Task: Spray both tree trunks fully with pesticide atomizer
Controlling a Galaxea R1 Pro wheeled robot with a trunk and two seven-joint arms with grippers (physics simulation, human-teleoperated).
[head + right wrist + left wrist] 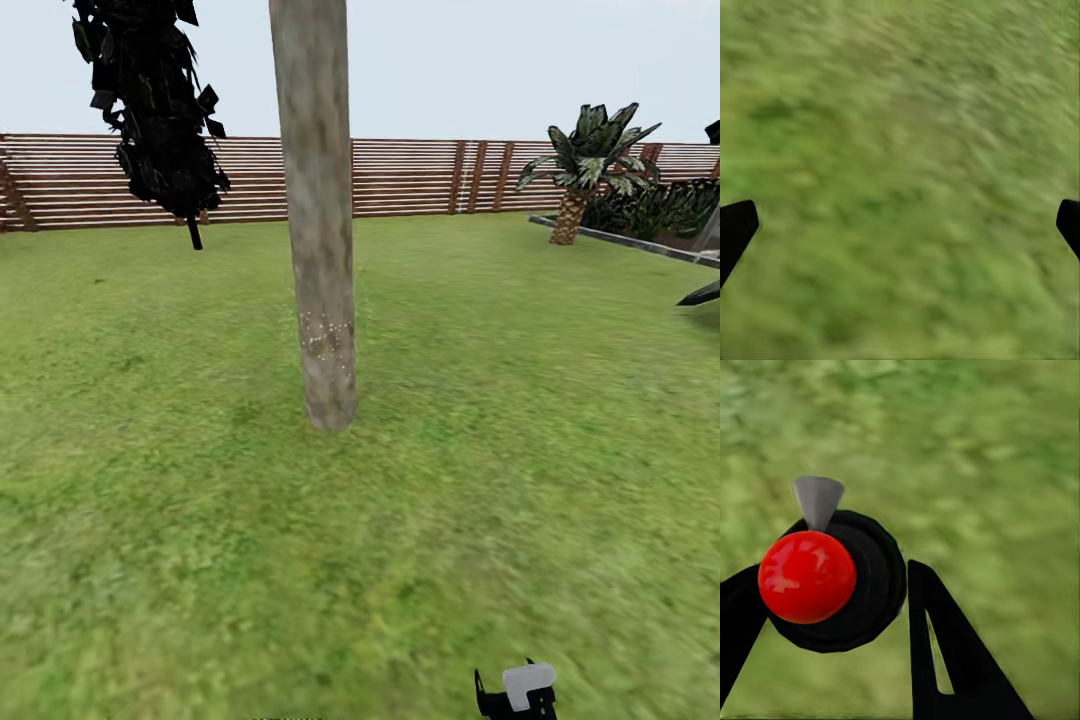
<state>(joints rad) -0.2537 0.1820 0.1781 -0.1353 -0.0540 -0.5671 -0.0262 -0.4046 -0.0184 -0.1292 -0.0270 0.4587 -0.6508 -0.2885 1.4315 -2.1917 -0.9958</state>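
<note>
One tree trunk [320, 250], thick and mottled grey-brown, rises from the grass floor [200, 520] straight ahead, a few steps away. A patch of pale specks dots its bark low down. My right gripper [528, 685] shows its pale grey part at the bottom edge of the head view, with black fingers beside it. In the left wrist view the atomizer [877, 585] is a round dark body with a red knob and a grey cone, sitting between the fingers of my left gripper [829, 577], which is shut on it. My right gripper [904, 217] is open wide over bare grass.
A thin-stemmed black-leaved tree [150, 100] stands at the back left. A brown slatted fence [420, 175] closes the lawn behind. A short palm [585, 160], shrubs and a dark raised edge [640, 243] lie at the far right. Grass surrounds the trunk.
</note>
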